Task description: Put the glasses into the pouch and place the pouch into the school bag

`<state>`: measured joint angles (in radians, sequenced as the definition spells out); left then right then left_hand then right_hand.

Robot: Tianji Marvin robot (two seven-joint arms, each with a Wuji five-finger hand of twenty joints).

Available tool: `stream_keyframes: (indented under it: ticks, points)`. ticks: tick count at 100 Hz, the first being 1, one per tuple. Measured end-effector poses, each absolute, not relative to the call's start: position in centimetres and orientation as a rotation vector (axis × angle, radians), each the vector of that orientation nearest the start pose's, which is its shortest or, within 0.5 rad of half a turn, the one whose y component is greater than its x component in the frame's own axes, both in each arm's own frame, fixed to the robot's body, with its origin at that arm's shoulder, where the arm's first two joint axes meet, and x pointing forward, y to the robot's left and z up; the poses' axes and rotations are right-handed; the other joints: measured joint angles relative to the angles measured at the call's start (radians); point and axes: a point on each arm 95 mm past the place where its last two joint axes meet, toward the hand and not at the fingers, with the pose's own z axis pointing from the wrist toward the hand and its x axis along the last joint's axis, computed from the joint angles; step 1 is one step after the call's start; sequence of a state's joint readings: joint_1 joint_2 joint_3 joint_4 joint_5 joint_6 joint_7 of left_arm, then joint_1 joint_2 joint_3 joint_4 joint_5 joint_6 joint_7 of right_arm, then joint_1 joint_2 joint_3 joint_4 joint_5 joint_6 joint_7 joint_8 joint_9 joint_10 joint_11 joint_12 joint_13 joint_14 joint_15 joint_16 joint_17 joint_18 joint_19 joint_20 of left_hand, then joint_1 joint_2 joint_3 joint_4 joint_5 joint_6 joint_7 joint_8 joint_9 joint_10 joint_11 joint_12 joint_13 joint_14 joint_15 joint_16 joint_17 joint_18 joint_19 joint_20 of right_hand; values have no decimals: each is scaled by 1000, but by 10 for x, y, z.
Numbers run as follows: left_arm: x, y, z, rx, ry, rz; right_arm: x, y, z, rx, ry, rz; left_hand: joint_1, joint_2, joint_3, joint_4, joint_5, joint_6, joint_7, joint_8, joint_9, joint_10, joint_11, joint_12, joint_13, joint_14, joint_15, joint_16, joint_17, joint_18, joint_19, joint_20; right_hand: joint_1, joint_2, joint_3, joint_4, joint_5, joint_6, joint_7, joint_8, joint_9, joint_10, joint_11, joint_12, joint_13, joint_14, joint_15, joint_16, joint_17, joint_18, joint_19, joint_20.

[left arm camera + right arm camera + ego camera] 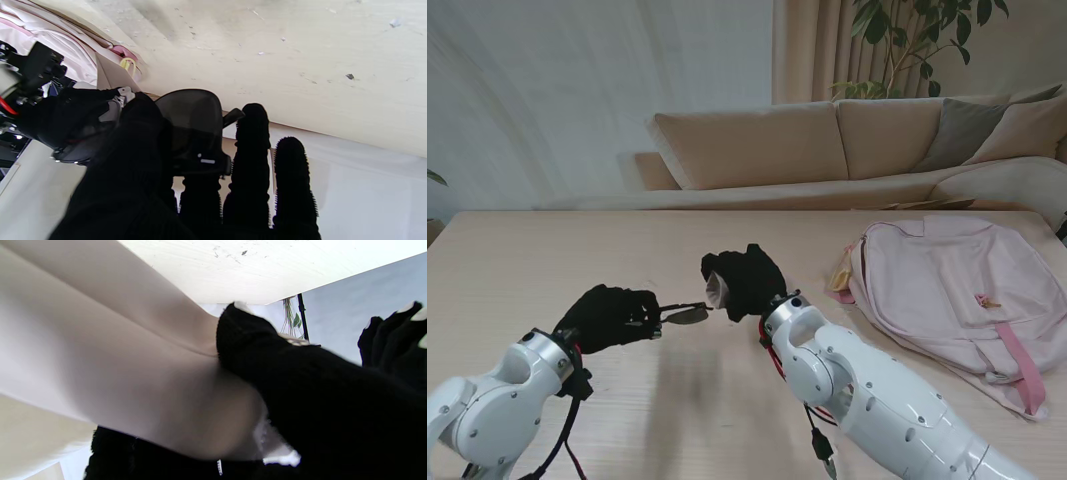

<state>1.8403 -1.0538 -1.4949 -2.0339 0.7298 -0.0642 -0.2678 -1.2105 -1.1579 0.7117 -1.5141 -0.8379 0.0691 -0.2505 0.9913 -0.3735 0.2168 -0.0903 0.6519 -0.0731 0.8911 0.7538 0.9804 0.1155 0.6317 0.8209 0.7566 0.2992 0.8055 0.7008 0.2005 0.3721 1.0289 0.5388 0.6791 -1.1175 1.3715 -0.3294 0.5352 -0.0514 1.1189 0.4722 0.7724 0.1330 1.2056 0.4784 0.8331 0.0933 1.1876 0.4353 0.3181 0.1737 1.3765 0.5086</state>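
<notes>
My left hand (607,317), in a black glove, is shut on the dark-lensed glasses (685,314), which stick out toward my right hand. The left wrist view shows one dark lens (191,126) held between thumb and fingers. My right hand (745,280) is shut on the beige pouch (718,291), whose pale mouth faces the glasses; their tip reaches that mouth. In the right wrist view the pouch (133,380) fills most of the picture under my thumb. The pink school bag (947,295) lies flat on the table to the right.
The light wooden table (547,260) runs back to a beige sofa (847,145). A pink strap (1025,368) of the bag trails toward me at the right. A plant stands behind the sofa.
</notes>
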Motion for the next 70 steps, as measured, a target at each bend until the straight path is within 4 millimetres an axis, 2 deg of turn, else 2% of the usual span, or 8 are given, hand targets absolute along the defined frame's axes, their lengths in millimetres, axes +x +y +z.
stream_keyframes:
  ticks: [17, 33, 43, 49, 55, 62, 70]
  points:
    - [351, 14, -228, -1381, 1538, -1611, 426, 151, -282, 910, 1503, 1872, 0, 0, 0, 0, 11, 42, 1, -23, 25, 6, 23, 0, 35, 13, 30, 21, 22, -1, 22, 11, 0, 0, 0, 0, 0, 0, 0, 11, -8, 2, 0, 2, 0, 0, 0, 1, -16, 0, 0, 0]
    - [360, 8, -224, -1587, 1535, -1585, 430, 146, -284, 868, 1497, 1866, 0, -1, 33, 0, 12, 86, 14, -57, 30, 32, 39, 0, 47, 42, 38, 43, 31, -1, 23, 13, 0, 0, 0, 0, 0, 11, 0, 23, -31, 5, 1, 2, -1, 0, 0, 13, -29, 0, 0, 1]
    - [368, 2, -220, -1598, 1561, -1576, 432, 144, -284, 821, 1501, 1872, -1, -4, 45, 0, 23, 102, 14, -66, 39, 37, 40, 0, 49, 52, 47, 50, 36, 0, 35, 23, 0, 0, 0, 0, 0, 11, 0, 24, -31, 5, 1, 2, -1, 0, 0, 14, -35, 0, 0, 1]
    - [372, 0, -218, -1605, 1580, -1556, 434, 143, -284, 799, 1496, 1868, -14, -15, 85, -2, 31, 104, 15, -74, 39, 47, 40, 0, 50, 53, 48, 50, 40, 0, 35, 24, 0, 0, 0, 0, 0, 12, -1, 24, -31, 6, 3, 2, -1, 0, 0, 15, -35, 0, 0, 1]
    - [376, -1, -217, -1670, 1582, -1530, 435, 142, -283, 786, 1490, 1865, -14, -15, 88, -2, 32, 118, 15, -74, 39, 50, 48, 0, 50, 67, 48, 51, 40, 1, 35, 24, 0, 0, 0, 0, 0, 12, -1, 24, -31, 6, 11, 2, -12, 1, 0, 16, -37, 0, 0, 2]
    - [379, -3, -218, -1781, 1577, -1506, 436, 141, -283, 765, 1489, 1858, -24, -32, 128, -20, 41, 129, 16, -78, 51, 64, 56, 0, 61, 78, 51, 62, 45, 2, 36, 26, 0, 0, 0, 0, 0, 13, -1, 24, -31, 6, 12, 2, -12, 1, 0, 21, -38, 0, 0, 10]
    - [383, -4, -218, -1793, 1601, -1482, 437, 140, -282, 750, 1485, 1851, -25, -40, 147, -20, 50, 145, 16, -85, 52, 75, 61, 0, 61, 86, 58, 64, 50, 3, 37, 26, 0, 0, 0, 0, 0, 16, -1, 25, -31, 12, 12, 2, -12, 2, 0, 25, -46, 0, 0, 11]
